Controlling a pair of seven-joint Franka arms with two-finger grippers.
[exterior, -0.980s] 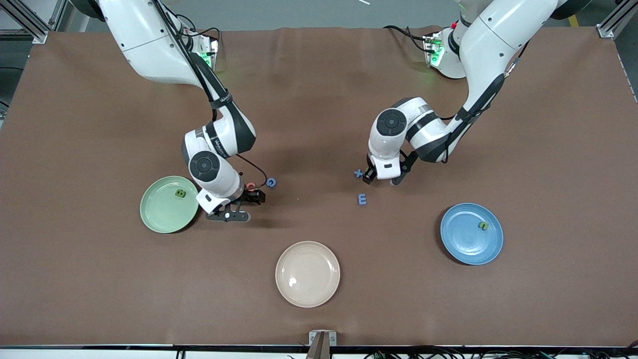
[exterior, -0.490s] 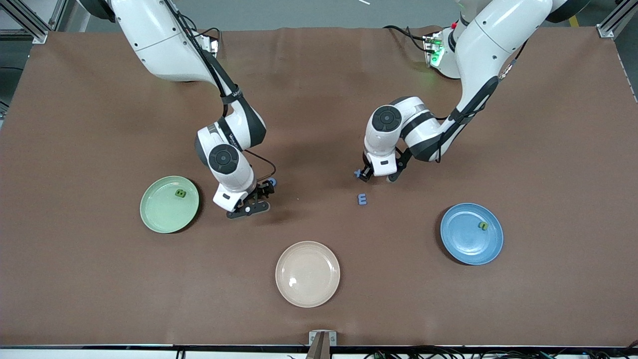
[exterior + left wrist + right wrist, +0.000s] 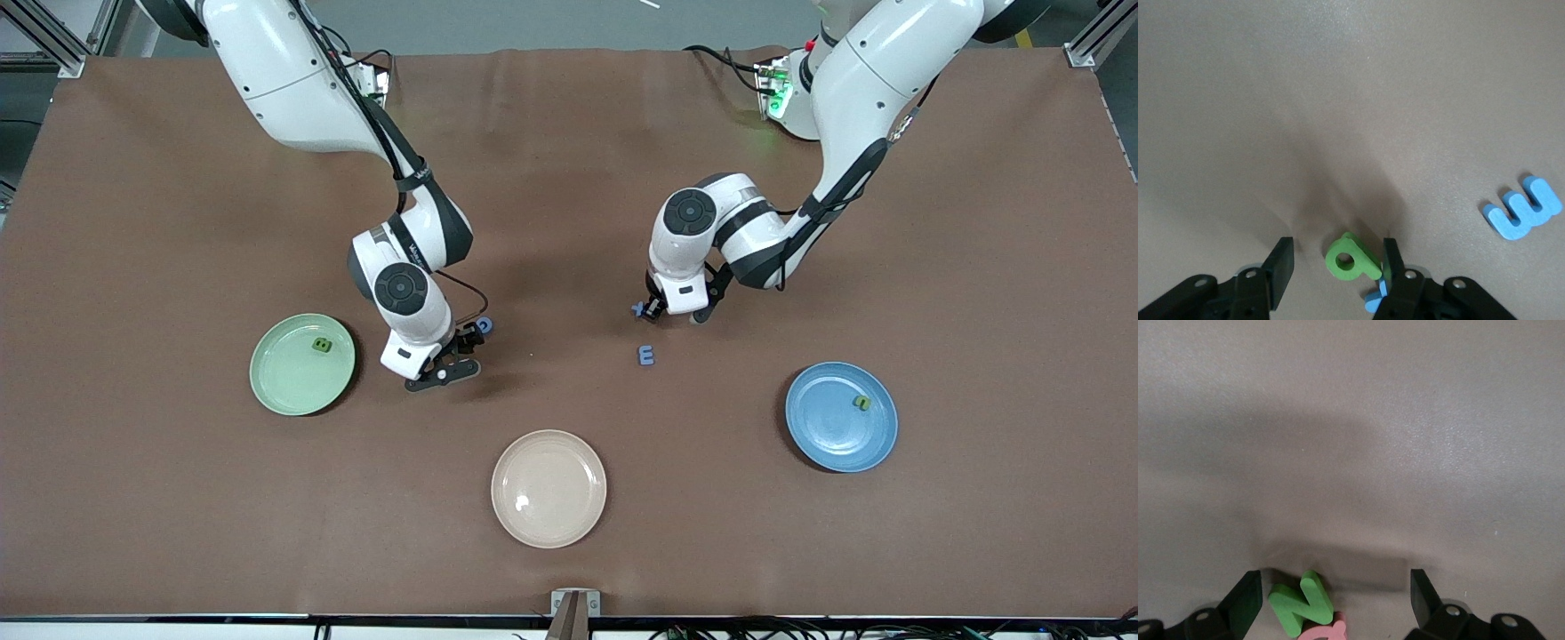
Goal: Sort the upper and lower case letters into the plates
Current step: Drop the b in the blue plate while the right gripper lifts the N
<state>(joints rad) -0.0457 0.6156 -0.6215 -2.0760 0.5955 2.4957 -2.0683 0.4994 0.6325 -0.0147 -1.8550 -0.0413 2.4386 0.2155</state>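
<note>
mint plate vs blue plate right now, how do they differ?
Colour: mint plate is pale green, blue plate medium blue. Place: mint sits toward the right arm's end, blue toward the left arm's end, slightly nearer the camera. Shared: round, shallow, similar size, each holding one green letter.

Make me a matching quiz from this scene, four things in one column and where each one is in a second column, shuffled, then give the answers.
Things
1. green letter B
2. blue letter E
3. green letter p
4. green letter N

Places
A. between the right gripper's jaws
B. on the mint green plate
C. between the left gripper's jaws
D. on the bare table, nearer the front camera than the left gripper

Pairs: 1-B, 2-D, 3-C, 4-A
</note>
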